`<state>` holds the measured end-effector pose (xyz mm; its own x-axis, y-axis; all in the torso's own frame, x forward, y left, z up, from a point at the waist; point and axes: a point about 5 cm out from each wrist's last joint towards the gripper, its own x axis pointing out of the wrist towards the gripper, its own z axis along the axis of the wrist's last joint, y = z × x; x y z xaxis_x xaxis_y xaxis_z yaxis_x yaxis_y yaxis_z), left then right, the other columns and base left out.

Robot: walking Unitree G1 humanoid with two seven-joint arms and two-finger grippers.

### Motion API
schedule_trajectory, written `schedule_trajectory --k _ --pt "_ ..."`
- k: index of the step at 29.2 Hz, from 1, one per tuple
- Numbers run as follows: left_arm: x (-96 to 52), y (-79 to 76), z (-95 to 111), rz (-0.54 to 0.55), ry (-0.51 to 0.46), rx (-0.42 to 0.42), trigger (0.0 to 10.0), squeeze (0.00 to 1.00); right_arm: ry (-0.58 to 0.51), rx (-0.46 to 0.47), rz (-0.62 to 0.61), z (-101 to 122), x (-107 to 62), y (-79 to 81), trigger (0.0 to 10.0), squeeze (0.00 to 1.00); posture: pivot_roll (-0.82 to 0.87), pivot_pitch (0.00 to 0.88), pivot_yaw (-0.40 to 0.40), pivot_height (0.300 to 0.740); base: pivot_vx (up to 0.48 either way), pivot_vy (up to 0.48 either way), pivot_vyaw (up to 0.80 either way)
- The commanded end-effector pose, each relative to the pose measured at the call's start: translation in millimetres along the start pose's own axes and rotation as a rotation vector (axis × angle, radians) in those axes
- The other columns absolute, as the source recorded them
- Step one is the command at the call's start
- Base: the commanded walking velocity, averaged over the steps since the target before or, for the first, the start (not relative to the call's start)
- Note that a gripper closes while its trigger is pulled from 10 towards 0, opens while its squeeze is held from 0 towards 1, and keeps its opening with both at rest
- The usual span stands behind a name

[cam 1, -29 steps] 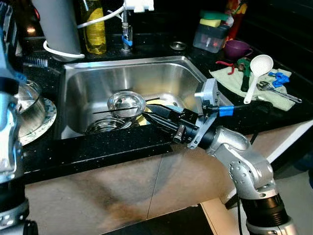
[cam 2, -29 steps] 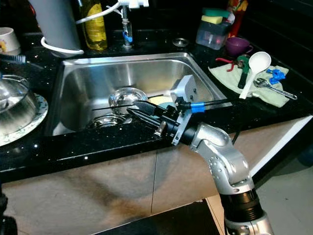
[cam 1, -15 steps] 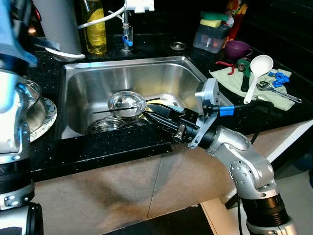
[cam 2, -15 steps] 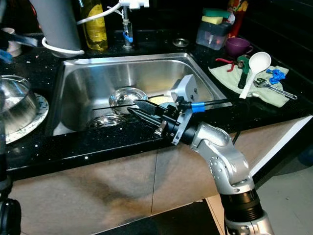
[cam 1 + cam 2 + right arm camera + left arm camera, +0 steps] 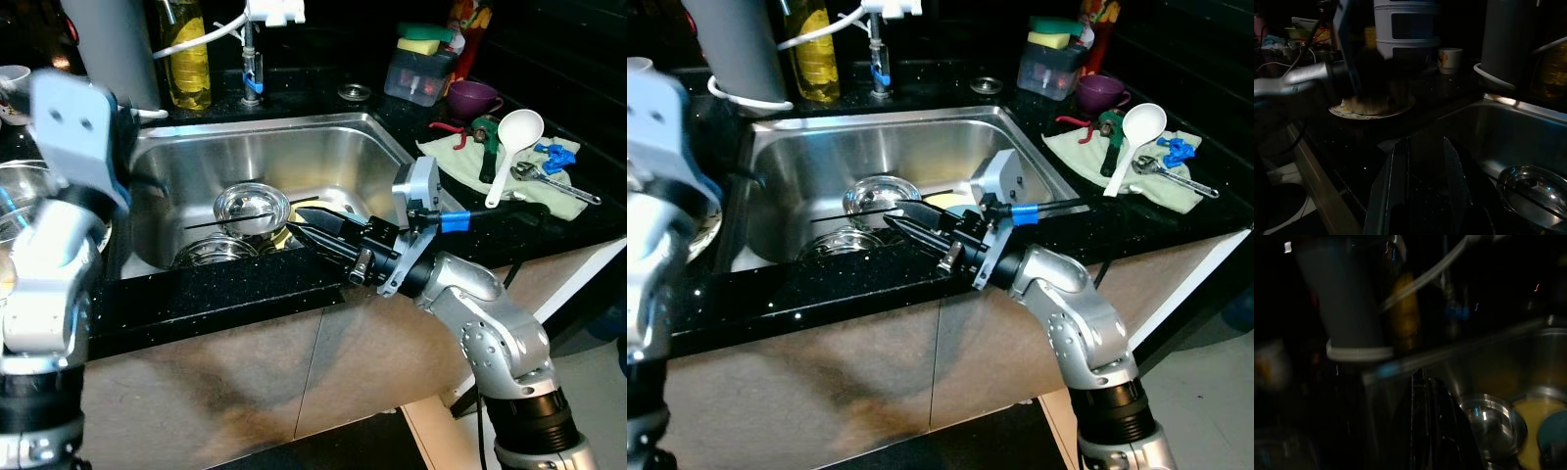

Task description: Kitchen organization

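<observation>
1. Head views: the right gripper (image 5: 306, 219) is hovering mid-frame over the stainless steel sink (image 5: 176, 147), fingers slightly parted and empty, holding still and pointing left past the round steel bowl (image 5: 252, 207).
2. Left wrist view: the left gripper (image 5: 1422, 396), blades pressed together, is pointing toward the back of the counter, with that bowl at lower right.
3. Right wrist view: the bowl is sitting lower right.

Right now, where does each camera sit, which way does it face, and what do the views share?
Left eye and right eye views: on the head, looking down at the steel sink; the right gripper reaches over its front rim, the blurred left arm at the left.
Left wrist view: dark, faces the grey jug behind the sink.
Right wrist view: looks leftward across the counter.
Shared: the steel bowl.
</observation>
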<state>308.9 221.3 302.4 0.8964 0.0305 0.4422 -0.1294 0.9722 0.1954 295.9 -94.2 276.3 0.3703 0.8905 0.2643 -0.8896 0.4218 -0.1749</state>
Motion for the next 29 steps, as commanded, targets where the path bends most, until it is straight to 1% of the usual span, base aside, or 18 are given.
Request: schedule_trajectory --k 1,2,5,7,9,10,11,13,15,17,20,22,24,25,26,27,28,29 --pt "-2.9 0.5 3.0 0.041 0.002 0.026 10.0 0.00 -0.004 0.002 0.007 0.3 -2.1 2.2 10.0 0.00 0.00 0.152 -0.047 0.740 0.000 0.000 0.00" --pt "-5.4 -3.1 -2.9 0.011 0.043 0.007 10.0 0.00 -0.003 0.004 0.008 -0.2 -1.9 2.3 10.0 0.00 0.01 0.155 -0.051 0.740 0.000 0.000 0.00" --pt "-9.8 -2.5 -10.1 0.046 0.098 -0.020 10.0 0.00 -0.002 0.006 0.010 -1.0 -1.2 2.5 10.0 0.00 0.01 0.156 -0.053 0.740 0.000 0.000 0.00" --pt "-9.9 2.6 -11.1 0.070 0.120 -0.034 10.0 0.00 -0.002 0.007 0.011 -1.2 -0.6 2.4 10.0 0.00 0.01 0.158 -0.056 0.740 0.000 0.000 0.00" --pt "-9.0 10.4 -3.0 0.002 0.124 -0.103 10.0 0.00 -0.003 0.010 0.014 -1.4 0.4 2.4 10.0 0.00 0.01 0.159 -0.061 0.740 0.000 0.000 0.00" --pt "-9.3 12.3 1.7 -0.043 0.130 -0.100 10.0 0.00 -0.003 0.010 0.015 -1.5 0.6 2.4 10.0 0.00 0.01 0.159 -0.061 0.740 0.000 0.000 0.00" --pt "-9.4 17.3 3.2 -0.051 0.181 -0.104 10.0 0.00 -0.003 0.011 0.016 -1.7 0.8 2.3 10.0 0.00 0.01 0.160 -0.060 0.740 0.000 0.000 0.00" --pt "-8.8 23.6 1.1 -0.013 0.239 -0.127 10.0 0.00 -0.002 0.012 0.016 -1.7 1.1 2.2 10.0 0.00 0.01 0.161 -0.060 0.740 0.000 0.000 0.00" --pt "-8.5 25.3 1.1 -0.002 0.251 -0.134 10.0 0.00 -0.002 0.012 0.017 -1.7 1.2 2.2 10.0 0.00 0.01 0.161 -0.060 0.740 0.000 0.000 0.00" --pt "-8.3 34.7 0.0 0.028 0.326 -0.056 10.0 0.00 -0.001 0.012 0.016 -1.9 1.2 2.2 10.0 0.00 0.01 0.161 -0.059 0.740 0.000 0.000 0.00" --pt "-8.4 38.5 -0.1 0.043 0.352 -0.032 10.0 0.00 -0.001 0.013 0.016 -2.0 1.3 2.3 10.0 0.00 0.01 0.161 -0.059 0.740 0.000 0.000 0.00" --pt "-6.4 45.7 3.4 0.063 0.380 0.023 10.0 0.00 0.001 0.012 0.017 -2.2 1.3 2.2 10.0 0.00 0.01 0.162 -0.059 0.740 0.000 0.000 0.00" --pt "-5.3 48.8 6.0 0.068 0.393 0.047 10.0 0.00 0.002 0.012 0.017 -2.2 1.4 2.1 10.0 0.00 0.01 0.162 -0.058 0.740 0.000 0.000 0.00" --pt "-2.9 50.9 12.1 0.060 0.392 0.068 10.0 0.15 0.003 0.012 0.017 -2.1 1.0 1.9 10.0 0.00 0.01 0.162 -0.058 0.740 0.000 0.000 0.00" --pt "-2.9 50.9 12.1 0.060 0.392 0.068 10.0 0.15 0.003 0.012 0.017 -2.1 1.0 1.9 10.0 0.00 0.01 0.162 -0.058 0.740 0.000 0.000 0.00" --pt "-1.7 52.0 17.0 0.053 0.397 0.077 10.0 1.00 0.003 0.012 0.017 -2.0 0.8 1.7 10.0 0.00 0.01 0.162 -0.058 0.740 0.000 0.000 0.00" --pt "2.1 52.5 26.3 0.047 0.379 0.070 10.0 1.00 0.004 0.011 0.017 -2.0 0.5 1.5 10.0 0.00 0.02 0.162 -0.059 0.740 0.000 0.000 0.00" --pt "2.1 52.5 26.3 0.047 0.379 0.070 10.0 1.00 0.004 0.011 0.017 -2.0 0.5 1.5 10.0 0.00 0.02 0.162 -0.059 0.740 0.000 0.000 0.00"
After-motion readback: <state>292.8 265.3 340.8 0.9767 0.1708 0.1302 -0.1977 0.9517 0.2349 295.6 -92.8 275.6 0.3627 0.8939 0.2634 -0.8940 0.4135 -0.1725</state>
